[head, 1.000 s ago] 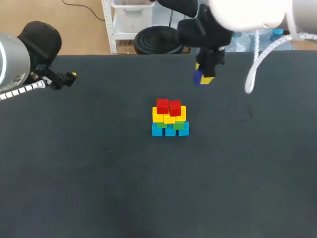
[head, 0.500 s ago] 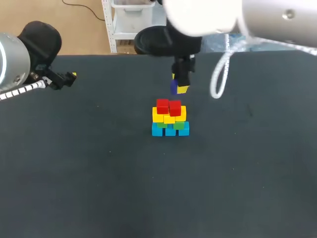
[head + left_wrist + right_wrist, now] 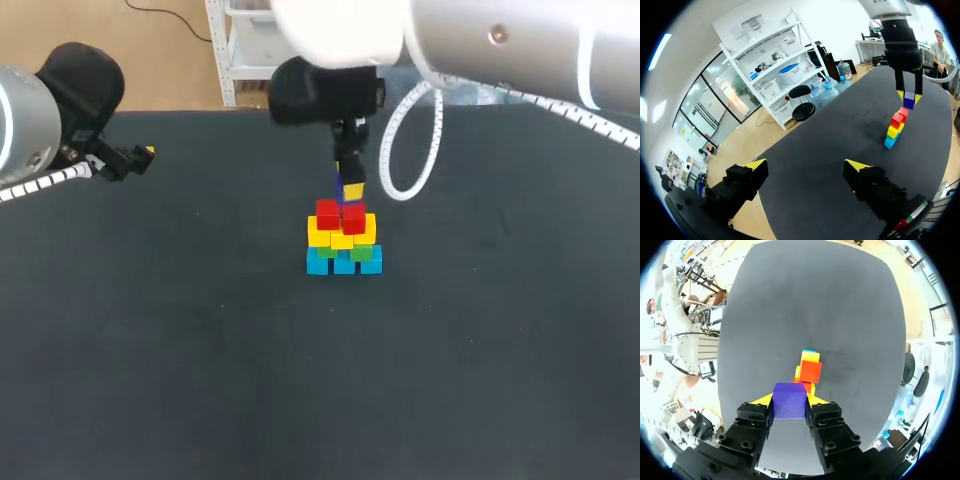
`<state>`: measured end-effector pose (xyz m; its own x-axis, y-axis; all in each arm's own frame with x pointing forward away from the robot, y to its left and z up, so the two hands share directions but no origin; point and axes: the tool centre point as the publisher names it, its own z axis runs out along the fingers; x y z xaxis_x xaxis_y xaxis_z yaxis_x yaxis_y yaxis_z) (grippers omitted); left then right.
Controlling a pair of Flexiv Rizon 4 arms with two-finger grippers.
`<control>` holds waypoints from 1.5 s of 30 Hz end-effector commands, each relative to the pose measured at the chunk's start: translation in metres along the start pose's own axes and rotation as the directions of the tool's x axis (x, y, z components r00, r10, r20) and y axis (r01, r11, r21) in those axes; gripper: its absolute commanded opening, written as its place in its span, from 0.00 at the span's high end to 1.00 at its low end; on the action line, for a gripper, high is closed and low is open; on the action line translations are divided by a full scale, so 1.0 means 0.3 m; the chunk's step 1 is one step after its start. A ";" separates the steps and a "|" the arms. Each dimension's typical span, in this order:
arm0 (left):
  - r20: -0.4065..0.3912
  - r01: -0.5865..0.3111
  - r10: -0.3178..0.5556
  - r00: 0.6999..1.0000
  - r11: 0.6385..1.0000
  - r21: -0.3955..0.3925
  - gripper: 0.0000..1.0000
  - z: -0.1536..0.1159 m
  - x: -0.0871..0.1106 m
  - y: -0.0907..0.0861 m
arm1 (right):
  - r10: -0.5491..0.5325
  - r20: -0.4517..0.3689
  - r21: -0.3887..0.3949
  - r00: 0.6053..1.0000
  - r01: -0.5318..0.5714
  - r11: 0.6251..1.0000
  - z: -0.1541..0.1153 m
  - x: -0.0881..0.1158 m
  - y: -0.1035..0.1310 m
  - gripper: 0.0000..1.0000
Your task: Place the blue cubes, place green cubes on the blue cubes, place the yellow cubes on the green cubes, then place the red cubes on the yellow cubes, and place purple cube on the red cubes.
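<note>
A stack of cubes [image 3: 343, 240] stands mid-table: blue cubes [image 3: 344, 262] at the bottom, green [image 3: 361, 252], yellow [image 3: 340, 233] and two red cubes [image 3: 340, 214] on top. My right gripper [image 3: 349, 188] hangs just above the red cubes, shut on a purple cube [image 3: 789, 400] held between its yellow tips. The left wrist view shows the purple cube [image 3: 909, 100] over the stack [image 3: 895, 130] from far off. My left gripper [image 3: 805, 167] is open and empty at the table's far left edge [image 3: 140, 156].
The black table [image 3: 200, 360] carries nothing else. The right arm's white body and coiled cable [image 3: 410, 140] hang over the far middle of the table.
My right gripper has carried the purple cube leftward and down from the far right, ending just above the red cubes. The left arm has stayed put.
</note>
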<state>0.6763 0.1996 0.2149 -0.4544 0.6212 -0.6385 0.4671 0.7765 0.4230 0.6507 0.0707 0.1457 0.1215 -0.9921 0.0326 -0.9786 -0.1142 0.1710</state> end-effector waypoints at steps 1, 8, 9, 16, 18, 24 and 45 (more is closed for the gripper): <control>0.003 0.001 -0.001 1.000 1.000 -0.004 0.00 0.000 0.003 -0.003 | 0.005 0.017 -0.001 1.000 -0.005 1.000 0.036 0.011 0.002 1.00; 0.003 0.001 -0.001 1.000 1.000 -0.004 0.00 0.000 0.003 -0.003 | 0.015 0.021 -0.011 1.000 -0.015 1.000 0.066 0.015 -0.010 1.00; 0.003 0.001 -0.001 1.000 1.000 -0.004 0.00 0.000 0.003 -0.003 | 0.015 0.021 -0.012 1.000 -0.015 1.000 0.070 0.013 -0.011 1.00; 0.003 0.001 -0.001 1.000 1.000 -0.004 0.00 0.000 0.003 -0.003 | 0.007 0.024 -0.014 1.000 -0.007 1.000 0.084 -0.010 -0.021 1.00; 0.003 0.001 -0.001 1.000 1.000 -0.004 0.00 0.000 0.003 -0.003 | 0.005 0.025 -0.013 1.000 -0.005 1.000 0.086 -0.014 -0.023 1.00; 0.003 0.001 -0.001 1.000 1.000 -0.004 0.00 0.000 0.003 -0.003 | 0.002 0.024 -0.008 1.000 -0.002 1.000 0.087 -0.016 -0.027 1.00; 0.003 0.001 -0.001 1.000 1.000 -0.004 0.00 0.000 0.003 -0.003 | 0.002 0.022 -0.015 1.000 -0.002 1.000 0.110 -0.012 -0.062 1.00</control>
<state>0.6763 0.1996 0.2149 -0.4543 0.6212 -0.6385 0.4671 0.7764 0.4230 0.6609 0.0748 0.1123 0.1166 -0.9931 0.0123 -0.9773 -0.1125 0.1795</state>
